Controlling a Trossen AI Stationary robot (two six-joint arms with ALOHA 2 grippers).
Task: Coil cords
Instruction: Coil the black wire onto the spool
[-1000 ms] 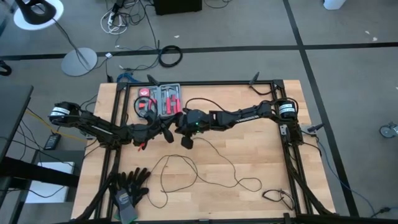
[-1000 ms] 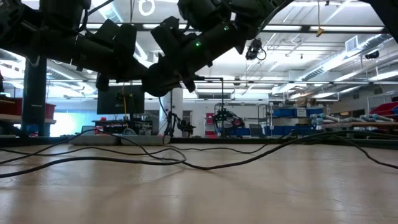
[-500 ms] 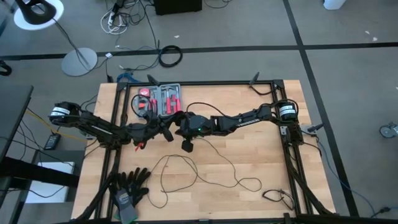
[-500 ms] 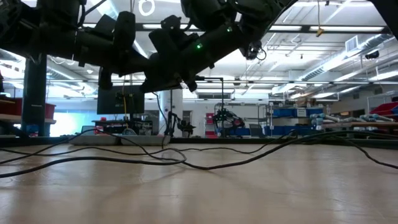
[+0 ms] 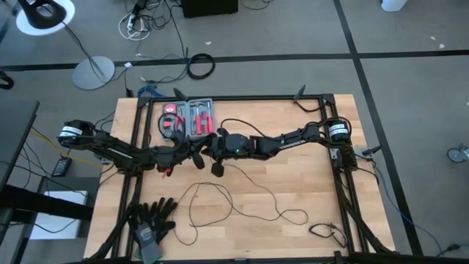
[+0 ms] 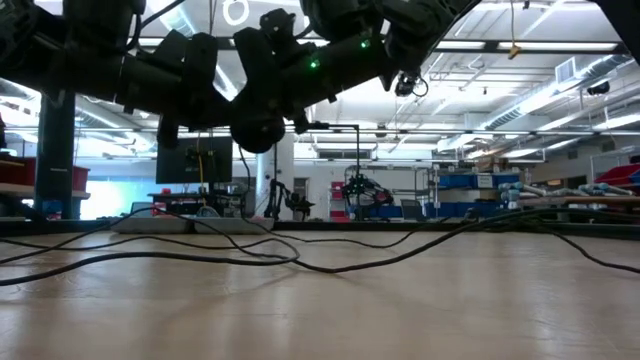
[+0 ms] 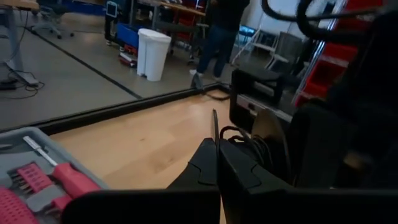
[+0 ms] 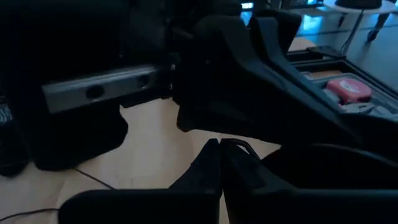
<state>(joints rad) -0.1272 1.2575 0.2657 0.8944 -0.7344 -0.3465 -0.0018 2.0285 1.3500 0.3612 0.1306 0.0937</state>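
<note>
Two arms meeting nose to nose above a table with a loose black cord.

Nearest, at 7 o'clock, black gloves (image 5: 152,220) lie at the table (image 5: 308,183) edge; the cord (image 5: 249,192) sprawls in open loops across the near half, uncoiled, flat on the wood. At centre the left gripper (image 5: 196,157) and right gripper (image 5: 212,150) hover close together above the table, each with fingers pressed together; whether they pinch the cord cannot be told. At 11 o'clock sits a tool tray (image 5: 189,117).
</note>
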